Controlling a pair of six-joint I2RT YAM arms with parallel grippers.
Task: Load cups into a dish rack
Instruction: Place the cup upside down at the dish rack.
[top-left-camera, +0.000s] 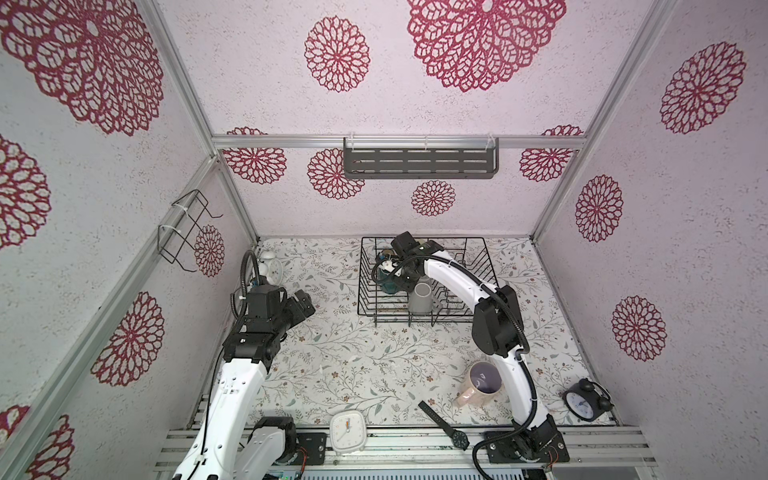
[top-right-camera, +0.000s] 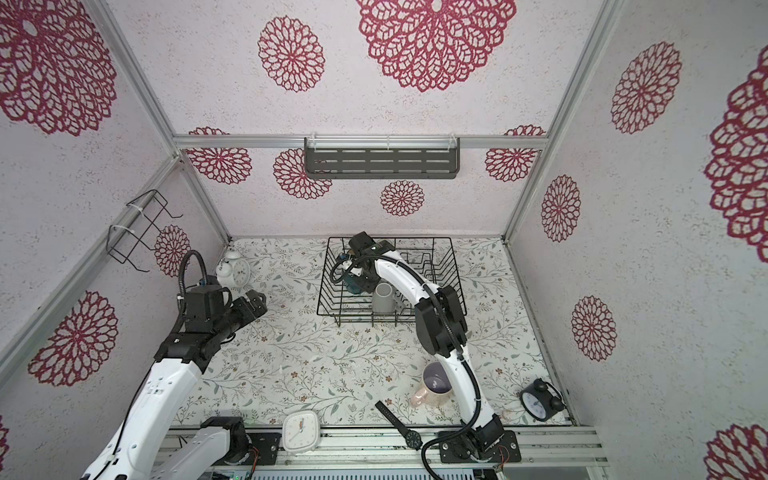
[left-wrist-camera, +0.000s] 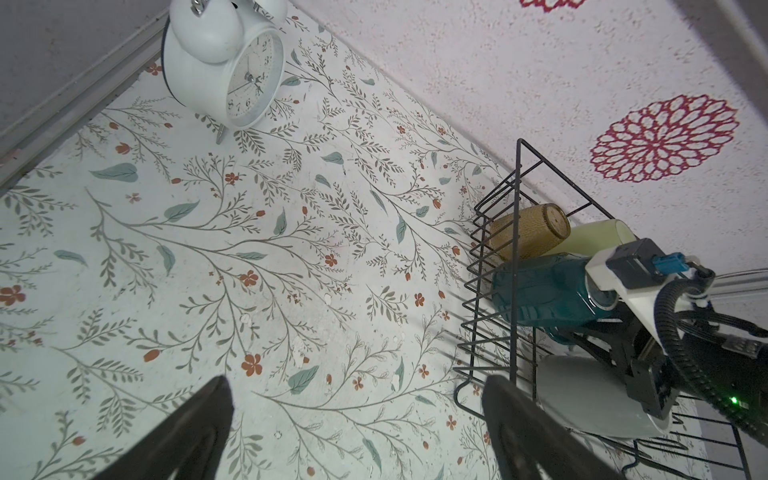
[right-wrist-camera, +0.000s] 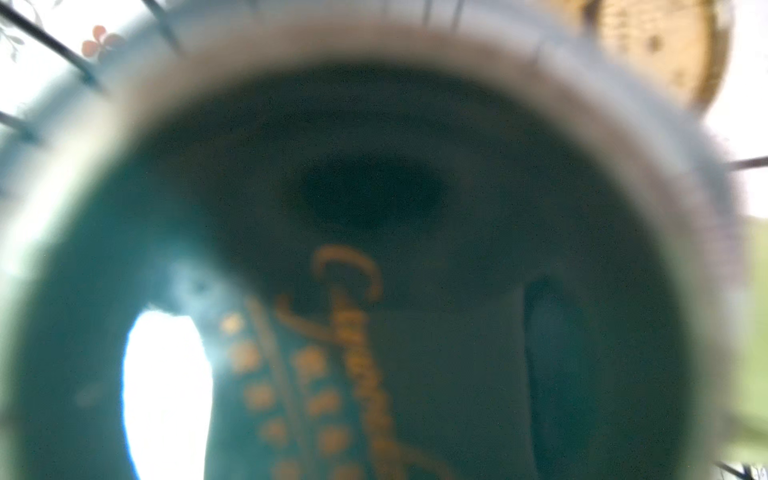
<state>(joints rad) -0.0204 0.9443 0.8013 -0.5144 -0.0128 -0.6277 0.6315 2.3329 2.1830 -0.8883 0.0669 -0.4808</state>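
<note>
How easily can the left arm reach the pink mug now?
Probably yes, though awkwardly: the left gripper is open and empty, with nothing large between, but the pink mug sits right beside the right arm's lower link, on the far side.

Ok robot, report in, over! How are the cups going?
Left gripper open, empty. Right gripper shut on teal mug, inside dish rack. Pink mug on the table, not yet loaded. Nothing seen in the way.

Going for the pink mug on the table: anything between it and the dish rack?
Nothing lies on the table between the pink mug and the dish rack. But the right arm, holding the teal mug in the rack, hangs over that stretch.
</note>
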